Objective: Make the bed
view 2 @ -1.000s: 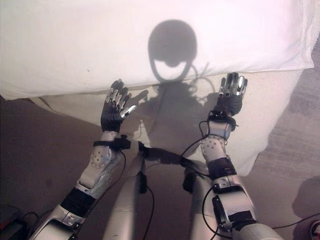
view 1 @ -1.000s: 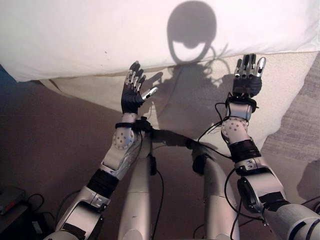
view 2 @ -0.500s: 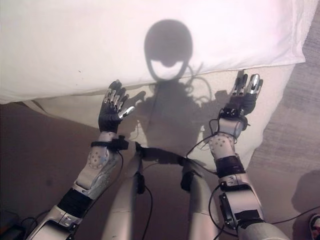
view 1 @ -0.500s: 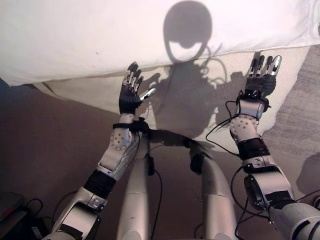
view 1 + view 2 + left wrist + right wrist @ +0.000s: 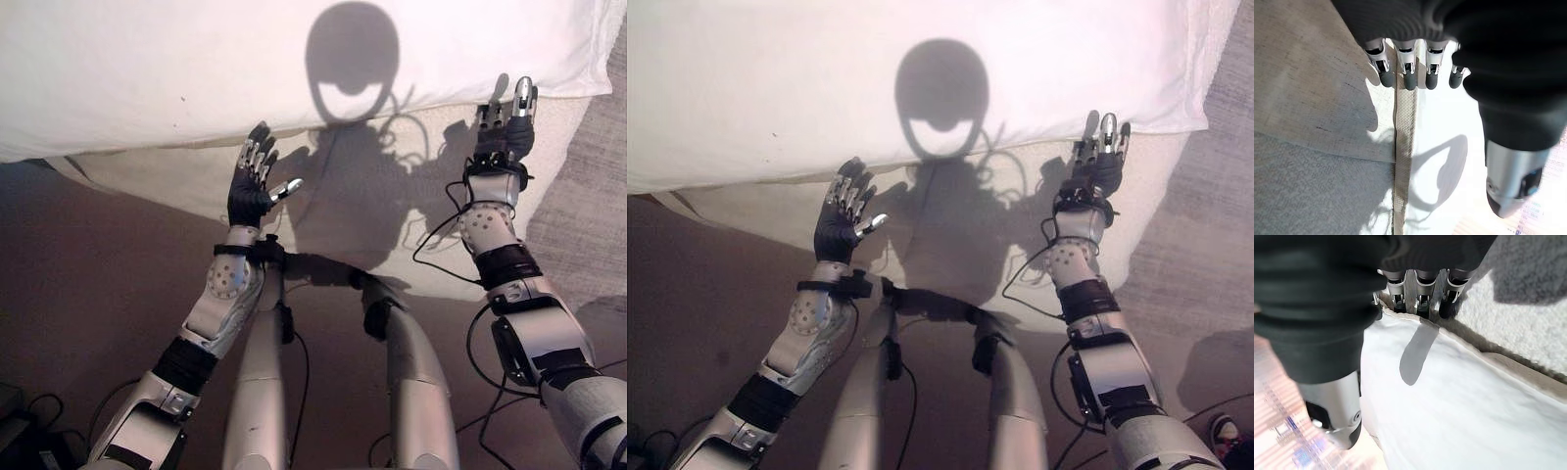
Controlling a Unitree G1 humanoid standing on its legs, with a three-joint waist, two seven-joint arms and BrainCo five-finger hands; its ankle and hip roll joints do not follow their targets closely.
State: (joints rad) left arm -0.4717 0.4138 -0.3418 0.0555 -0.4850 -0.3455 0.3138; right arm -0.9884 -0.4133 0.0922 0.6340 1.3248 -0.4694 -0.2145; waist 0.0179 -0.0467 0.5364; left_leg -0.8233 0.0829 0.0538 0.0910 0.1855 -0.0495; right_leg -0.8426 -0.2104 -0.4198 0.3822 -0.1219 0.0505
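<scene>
A white duvet [image 5: 196, 69] lies across the bed, its near edge hanging over the beige mattress side [image 5: 372, 215]. My left hand [image 5: 251, 191] is open, held upright in front of the mattress side, just below the duvet's edge and apart from it. In the left wrist view its straight fingers [image 5: 1409, 73] point along the mattress seam [image 5: 1405, 142]. My right hand [image 5: 505, 132] is open near the bed's right corner, fingertips up against the duvet's edge. Its straight fingers [image 5: 1422, 301] reach the hem of the white duvet [image 5: 1459, 401] in the right wrist view.
Grey carpet [image 5: 588, 176] runs past the bed's right corner. Dark floor [image 5: 88, 284] lies to the left, below the mattress side. Dark objects sit at the lower left corner [image 5: 15, 416].
My right hand has moved forward and to the right, up to the duvet's edge near the corner. The left hand has stayed where it was. The camera has shifted a little.
</scene>
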